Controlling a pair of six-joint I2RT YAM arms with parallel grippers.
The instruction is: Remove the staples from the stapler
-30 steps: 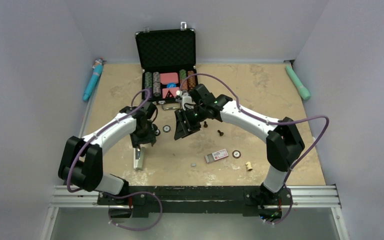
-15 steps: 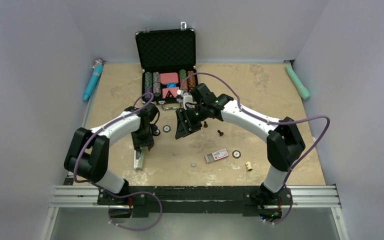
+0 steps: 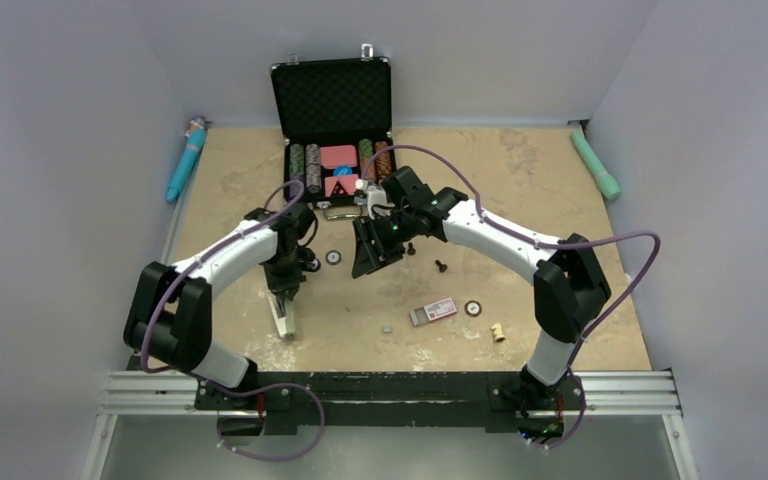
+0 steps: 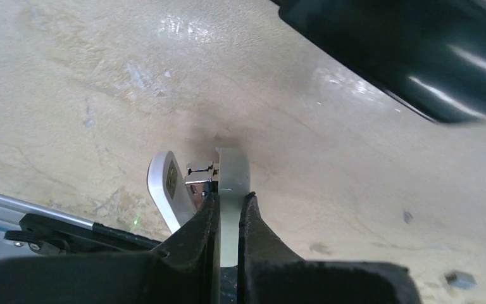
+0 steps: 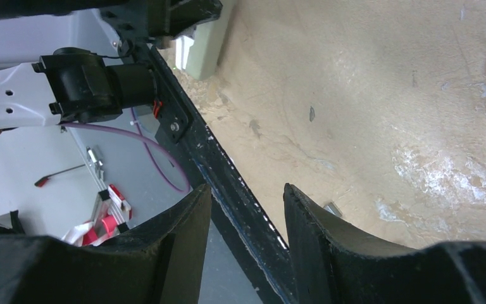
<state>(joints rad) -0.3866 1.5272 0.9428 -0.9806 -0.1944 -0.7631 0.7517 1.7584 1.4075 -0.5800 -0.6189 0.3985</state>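
Observation:
The stapler looks pale grey-white here, not black. It stands tilted on the table at the left. My left gripper is shut on it. In the left wrist view my gripper pinches one pale arm of the stapler; its other arm and the metal magazine splay to the left. A tiny grey staple strip lies on the table, also seen in the left wrist view and the right wrist view. My right gripper is open and empty above the table's middle.
A red-and-white box lies right of the strip. An open black case with chips stands at the back. Teal pens lie at the far left and far right. Small rings, a black screw and a beige piece are scattered.
My left arm has swung and turned the stapler, so its lower end has shifted a little to the right. The right arm has barely moved.

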